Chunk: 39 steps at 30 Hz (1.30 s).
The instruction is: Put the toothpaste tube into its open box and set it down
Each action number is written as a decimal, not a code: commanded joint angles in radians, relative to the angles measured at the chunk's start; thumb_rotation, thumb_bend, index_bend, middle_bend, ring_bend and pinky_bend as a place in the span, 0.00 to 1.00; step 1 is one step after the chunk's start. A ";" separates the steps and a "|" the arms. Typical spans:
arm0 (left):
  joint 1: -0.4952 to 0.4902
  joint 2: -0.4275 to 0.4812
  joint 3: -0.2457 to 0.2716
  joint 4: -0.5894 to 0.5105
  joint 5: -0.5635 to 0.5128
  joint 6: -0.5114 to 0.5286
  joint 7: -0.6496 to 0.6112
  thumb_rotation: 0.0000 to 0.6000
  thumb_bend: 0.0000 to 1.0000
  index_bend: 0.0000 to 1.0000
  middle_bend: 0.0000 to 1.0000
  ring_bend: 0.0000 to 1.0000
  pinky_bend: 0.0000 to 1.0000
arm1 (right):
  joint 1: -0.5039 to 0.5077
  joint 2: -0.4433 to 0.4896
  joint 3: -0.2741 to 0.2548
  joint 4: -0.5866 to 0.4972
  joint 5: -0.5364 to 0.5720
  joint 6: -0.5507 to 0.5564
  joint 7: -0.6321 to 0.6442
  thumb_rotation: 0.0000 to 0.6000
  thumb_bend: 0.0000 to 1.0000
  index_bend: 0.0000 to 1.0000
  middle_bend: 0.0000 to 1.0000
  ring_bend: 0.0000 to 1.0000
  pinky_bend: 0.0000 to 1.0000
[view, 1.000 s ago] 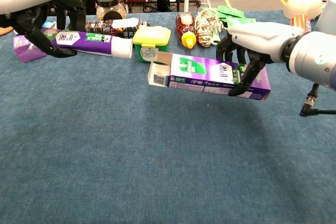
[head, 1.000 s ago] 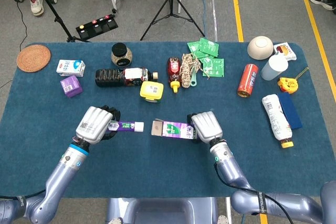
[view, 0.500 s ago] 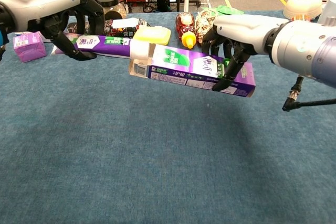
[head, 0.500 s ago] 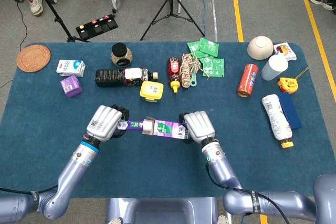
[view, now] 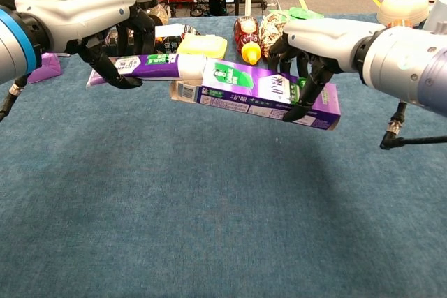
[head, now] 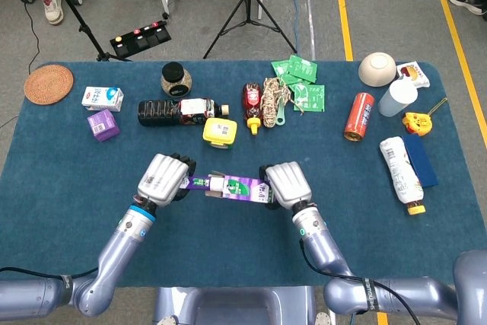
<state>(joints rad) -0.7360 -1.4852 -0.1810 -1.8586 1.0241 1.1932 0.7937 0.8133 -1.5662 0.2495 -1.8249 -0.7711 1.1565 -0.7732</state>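
Since a second ago the left hand (head: 161, 179) slid right, so its purple toothpaste tube (head: 199, 183) lies left-right, cap at the box mouth. Chest view: right hand (view: 318, 43) grips the purple cardboard box (view: 258, 93), open end left.

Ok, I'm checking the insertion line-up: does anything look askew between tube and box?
Slightly. In the chest view the toothpaste tube, held by the left hand, lies level, while the box in the right hand tilts down to the right. The tube's cap end is at the box's open mouth.
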 commanded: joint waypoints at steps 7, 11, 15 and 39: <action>-0.006 -0.006 0.013 0.009 -0.003 0.016 0.015 1.00 0.29 0.64 0.51 0.46 0.67 | 0.008 0.014 -0.006 -0.007 -0.005 0.012 0.007 1.00 0.30 0.54 0.61 0.66 0.65; -0.004 0.013 0.015 0.005 0.008 0.026 0.019 1.00 0.29 0.64 0.51 0.46 0.67 | 0.011 0.020 -0.009 0.002 -0.009 0.016 0.009 1.00 0.31 0.54 0.61 0.66 0.65; -0.005 0.026 0.012 0.007 0.005 0.029 0.020 1.00 0.29 0.64 0.51 0.46 0.67 | 0.012 0.023 -0.010 0.004 -0.004 0.013 0.023 1.00 0.31 0.54 0.61 0.66 0.65; -0.069 -0.076 0.006 -0.047 -0.101 0.139 0.282 1.00 0.29 0.64 0.51 0.47 0.67 | 0.027 -0.012 -0.038 0.010 -0.022 0.051 0.006 1.00 0.31 0.54 0.61 0.66 0.65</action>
<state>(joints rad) -0.8006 -1.5532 -0.1746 -1.8996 0.9267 1.3246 1.0656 0.8399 -1.5768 0.2115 -1.8153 -0.7942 1.2070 -0.7661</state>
